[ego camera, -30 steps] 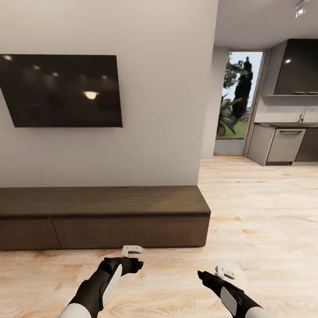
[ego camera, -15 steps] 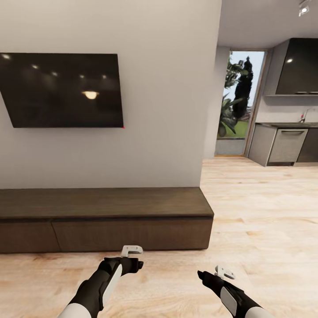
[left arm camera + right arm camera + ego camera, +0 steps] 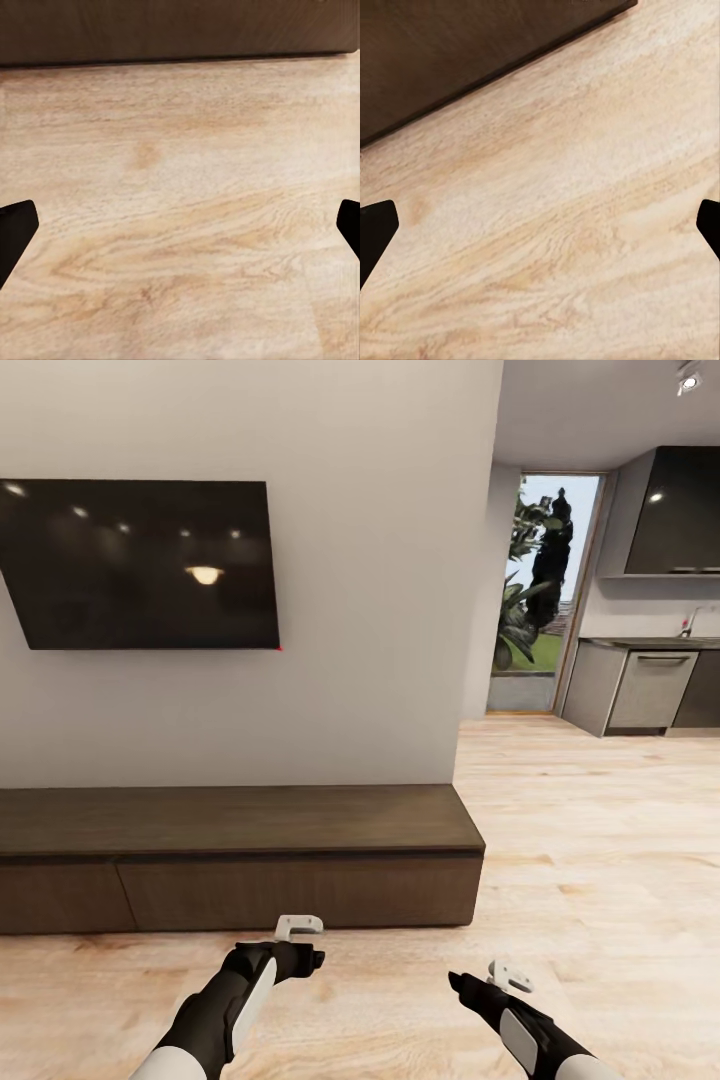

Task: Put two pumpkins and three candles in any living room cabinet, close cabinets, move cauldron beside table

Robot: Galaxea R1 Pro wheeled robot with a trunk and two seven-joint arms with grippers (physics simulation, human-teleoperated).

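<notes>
Living room, wood floor (image 3: 560,840), closed cabinet (image 3: 240,860) right ahead under the TV, my left claw (image 3: 298,932) and right claw (image 3: 508,978) both wide open and empty, so I figure I'm still hunting pumpkins.

A black wall-mounted television (image 3: 140,565) hangs on a plain pale wall (image 3: 370,610), ceiling lights mirrored in its screen. Pale wood-plank floor (image 3: 600,840) runs right of it toward grey kitchen units (image 3: 640,688) and a tall glazed doorway (image 3: 540,590) showing greenery, probably garden plants.
</notes>
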